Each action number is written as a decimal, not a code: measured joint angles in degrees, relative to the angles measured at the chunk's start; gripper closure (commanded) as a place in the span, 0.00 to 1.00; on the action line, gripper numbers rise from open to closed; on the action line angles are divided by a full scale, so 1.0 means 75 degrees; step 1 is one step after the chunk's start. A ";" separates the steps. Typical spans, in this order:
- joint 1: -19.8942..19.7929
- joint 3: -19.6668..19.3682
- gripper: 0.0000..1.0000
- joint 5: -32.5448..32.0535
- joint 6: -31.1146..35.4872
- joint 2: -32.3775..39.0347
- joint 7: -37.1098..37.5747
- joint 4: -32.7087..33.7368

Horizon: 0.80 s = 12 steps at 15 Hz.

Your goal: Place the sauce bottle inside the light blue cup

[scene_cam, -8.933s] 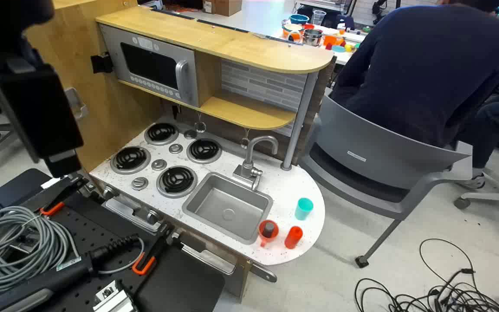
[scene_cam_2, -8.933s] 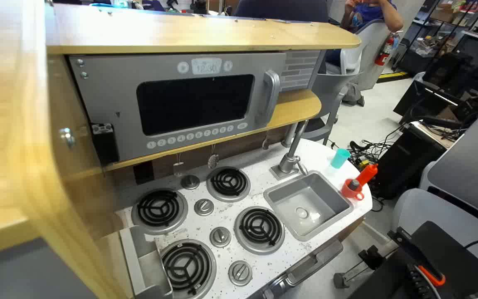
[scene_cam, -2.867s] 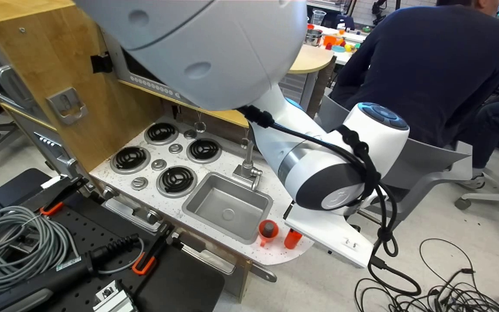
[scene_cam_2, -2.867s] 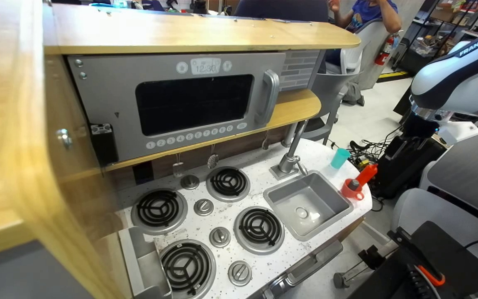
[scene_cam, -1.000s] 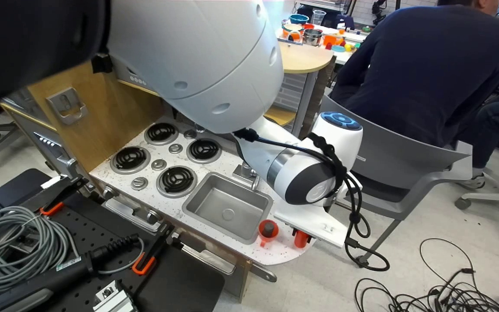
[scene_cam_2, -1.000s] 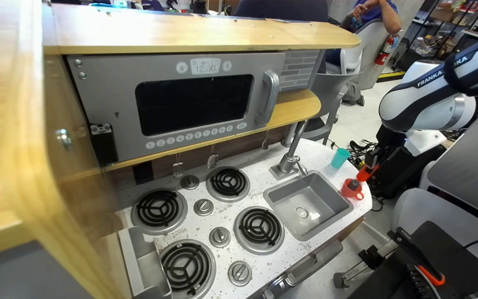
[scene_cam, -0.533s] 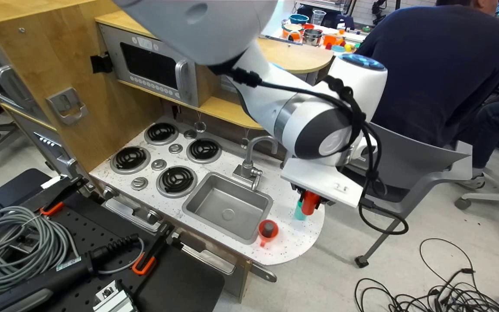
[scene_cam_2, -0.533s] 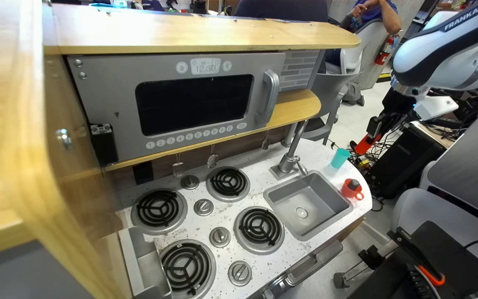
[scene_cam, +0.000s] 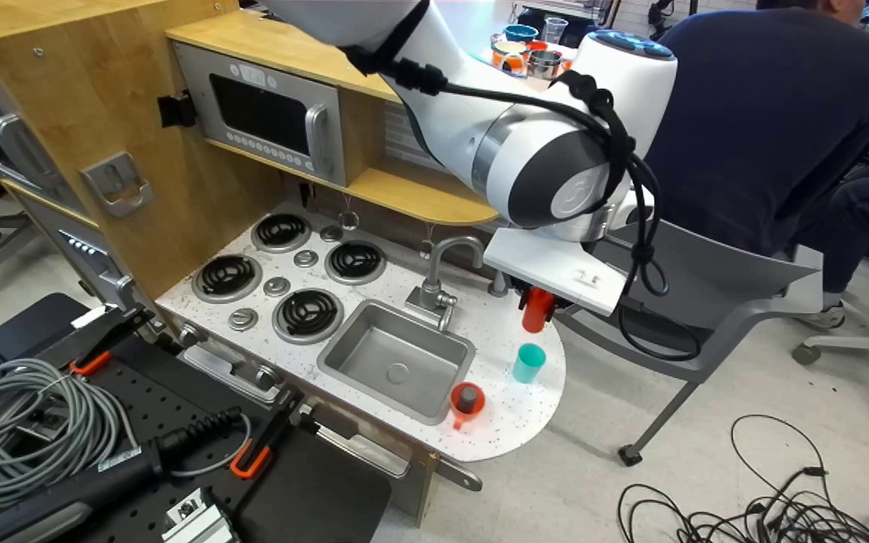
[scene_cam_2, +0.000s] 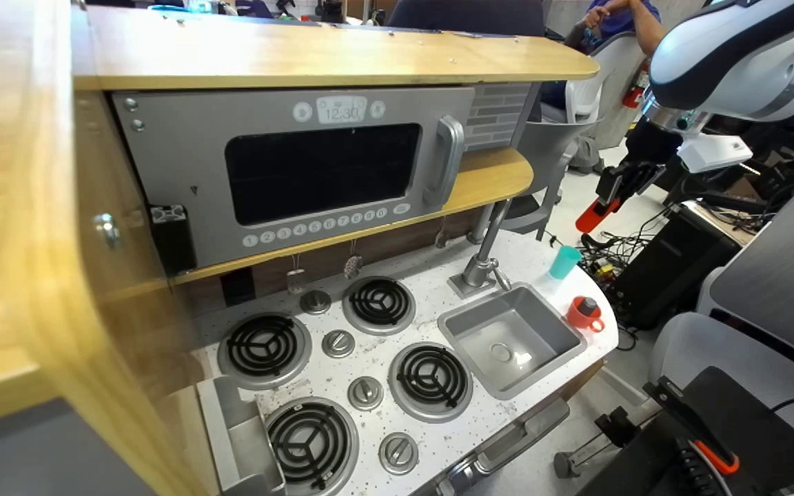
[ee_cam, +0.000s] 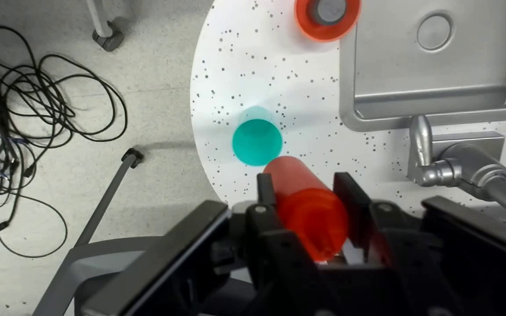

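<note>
Before me stands a play kitchen of pale wood, its white speckled counter running out to a rounded end. Over that end reaches a white robot arm, black at the wrist joint. Just past it, a person in a dark navy top sits with their back to me, in a grey chair beside the kitchen. Under the kitchen's wooden top is a grey toy microwave with a dark window and a long handle, its display reading 12:30. Let into the counter is a grey sink, with four black coil burners to one side and a tap just behind it. At the arm's end the black gripper pinches the red sauce bottle between its two fingers. Both are up in the air near the light blue cup, the bottle apart from the cup and higher than its rim, tilted, base down and nozzle up toward the wrist. The cup stands upright, mouth up, on the counter's rounded end. Just beside the sink, also on the counter, stands a red mug with a handle, near the cup but apart from it. Inside the mug is a dark grey, round-topped thing; the mug's wall hides its lower part, so I can't say what it is.
</note>
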 measured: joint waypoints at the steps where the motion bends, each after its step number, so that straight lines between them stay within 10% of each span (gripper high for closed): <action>1: 0.0001 0.0000 0.87 0.0003 -0.0001 0.0066 0.0050 0.0056; 12: -0.0069 -0.0057 0.87 0.0132 -0.0479 0.1294 0.0786 0.1396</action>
